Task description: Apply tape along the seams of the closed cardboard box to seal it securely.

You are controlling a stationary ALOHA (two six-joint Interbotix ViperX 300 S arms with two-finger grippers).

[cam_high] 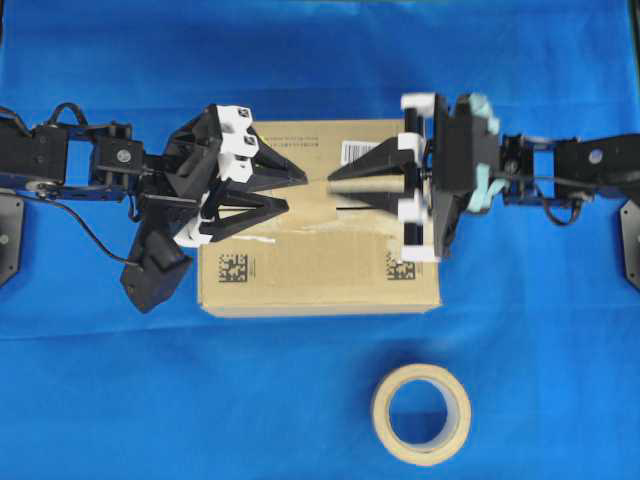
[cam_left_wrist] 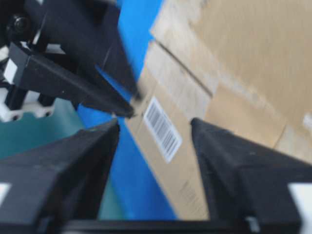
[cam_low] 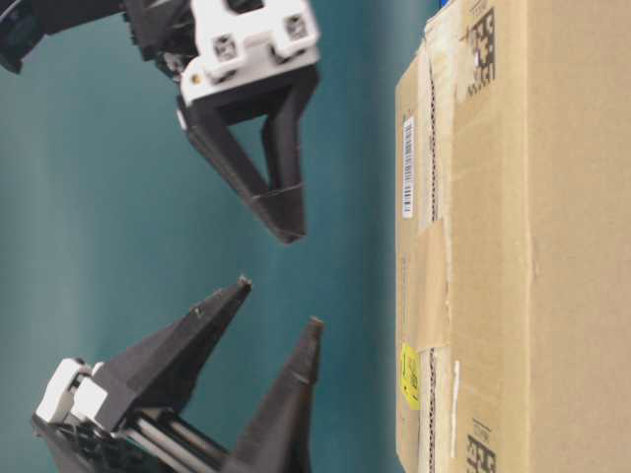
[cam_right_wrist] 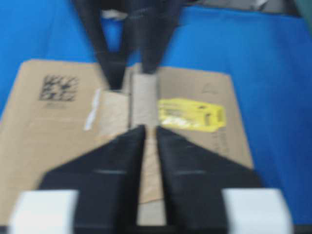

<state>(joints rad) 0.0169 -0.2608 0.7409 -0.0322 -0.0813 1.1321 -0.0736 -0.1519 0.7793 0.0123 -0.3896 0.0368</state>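
Observation:
The cardboard box (cam_high: pixel 320 285) lies mid-table. It also shows in the table-level view (cam_low: pixel 552 246) and both wrist views (cam_left_wrist: pixel 234 39) (cam_right_wrist: pixel 44 136). The tape (cam_low: pixel 429 286) is a smooth tan piece lying flat across the seam (cam_low: pixel 432 128) at mid-box. It also shows in the wrist views (cam_left_wrist: pixel 246 117) (cam_right_wrist: pixel 114 112). My left gripper (cam_high: pixel 285 190) (cam_low: pixel 278 305) (cam_left_wrist: pixel 155 126) is open and empty, hovering above the box's left half. My right gripper (cam_high: pixel 335 190) (cam_low: pixel 286 232) (cam_right_wrist: pixel 149 129) hovers above the seam with its jaws nearly together and nothing between them.
The tan tape roll (cam_high: pixel 421 413) lies flat on the blue cloth in front of the box. A yellow sticker (cam_right_wrist: pixel 190 114), a white barcode label (cam_high: pixel 357 150) and two black matrix codes (cam_high: pixel 232 268) (cam_high: pixel 400 268) mark the box top. The two grippers' tips nearly meet over mid-box.

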